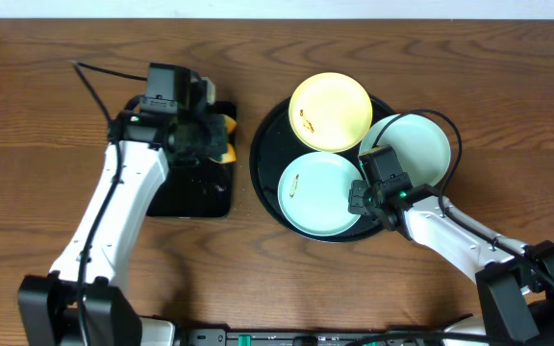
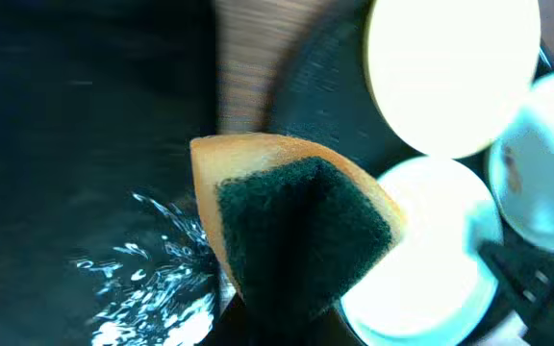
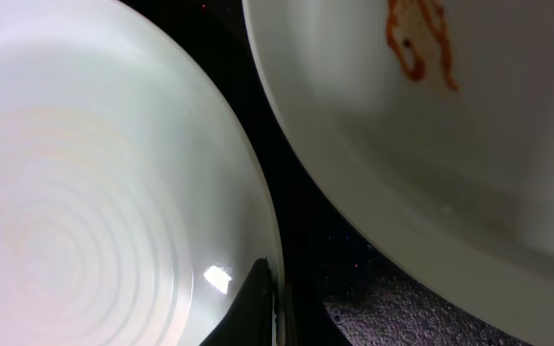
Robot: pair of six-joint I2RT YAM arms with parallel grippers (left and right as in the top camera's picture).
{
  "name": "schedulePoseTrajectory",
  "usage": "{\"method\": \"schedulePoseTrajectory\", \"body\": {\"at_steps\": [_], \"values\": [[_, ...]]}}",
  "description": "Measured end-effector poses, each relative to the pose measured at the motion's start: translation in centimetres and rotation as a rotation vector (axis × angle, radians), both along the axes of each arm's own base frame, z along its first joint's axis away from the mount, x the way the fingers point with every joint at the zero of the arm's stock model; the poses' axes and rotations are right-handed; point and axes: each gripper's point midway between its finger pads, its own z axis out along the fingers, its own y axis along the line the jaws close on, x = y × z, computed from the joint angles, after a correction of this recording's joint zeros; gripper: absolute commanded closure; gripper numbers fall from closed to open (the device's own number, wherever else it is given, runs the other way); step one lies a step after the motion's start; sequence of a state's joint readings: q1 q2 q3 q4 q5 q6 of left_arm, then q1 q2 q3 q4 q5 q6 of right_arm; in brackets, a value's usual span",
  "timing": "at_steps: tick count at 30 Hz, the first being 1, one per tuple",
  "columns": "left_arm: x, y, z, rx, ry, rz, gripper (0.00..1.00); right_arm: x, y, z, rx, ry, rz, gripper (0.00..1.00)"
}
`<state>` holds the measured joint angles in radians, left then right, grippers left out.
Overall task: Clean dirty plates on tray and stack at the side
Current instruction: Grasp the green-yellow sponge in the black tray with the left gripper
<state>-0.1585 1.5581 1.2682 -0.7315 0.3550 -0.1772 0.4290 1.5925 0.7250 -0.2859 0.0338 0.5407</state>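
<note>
The round black tray [image 1: 262, 165] holds a pale yellow plate [image 1: 330, 111] at the back and a mint-blue plate [image 1: 317, 194] at the front, each with a small orange smudge. A second mint-blue plate [image 1: 416, 146] rests over the tray's right rim. My right gripper [image 1: 360, 198] is shut on the front plate's right rim, and one dark finger [image 3: 254, 300] lies on that rim [image 3: 113, 192]. Another plate [image 3: 431, 106] with an orange smear lies beside it. My left gripper [image 1: 203, 135] is shut on a yellow-and-green sponge [image 2: 296, 231], left of the round tray.
A smaller rectangular black tray [image 1: 188, 195] lies under the left gripper, its surface wet and glinting [image 2: 152, 288]. Brown wooden tabletop [image 1: 27, 144] surrounds both trays. The right arm's cable [image 1: 453, 144] loops over the right-hand plate.
</note>
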Motion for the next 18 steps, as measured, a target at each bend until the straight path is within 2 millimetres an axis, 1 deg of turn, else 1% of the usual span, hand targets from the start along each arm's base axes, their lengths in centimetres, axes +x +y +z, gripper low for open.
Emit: {"method": "schedulePoseTrajectory", "body": {"at_steps": [4, 6, 9, 13, 15, 18], "values": [[-0.8, -3.7, -0.7, -0.006, -0.002, -0.130, 0.93, 0.0, 0.0, 0.0, 0.000, 0.000, 0.000, 0.99], [-1.3, -5.7, -1.6, 0.013, 0.005, -0.193, 0.93, 0.0, 0.0, 0.0, 0.000, 0.000, 0.000, 0.99], [-1.8, -8.6, -3.7, 0.043, 0.024, -0.276, 0.93, 0.0, 0.0, 0.0, 0.000, 0.000, 0.000, 0.99], [-2.1, -11.5, -6.5, 0.071, 0.037, -0.353, 0.93, 0.0, 0.0, 0.0, 0.000, 0.000, 0.000, 0.99], [-2.1, -12.4, -7.7, 0.086, 0.037, -0.377, 0.93, 0.0, 0.0, 0.0, 0.000, 0.000, 0.000, 0.99], [-1.9, -13.2, -9.1, 0.101, 0.038, -0.397, 0.92, 0.0, 0.0, 0.0, 0.000, 0.000, 0.000, 0.99]]}}
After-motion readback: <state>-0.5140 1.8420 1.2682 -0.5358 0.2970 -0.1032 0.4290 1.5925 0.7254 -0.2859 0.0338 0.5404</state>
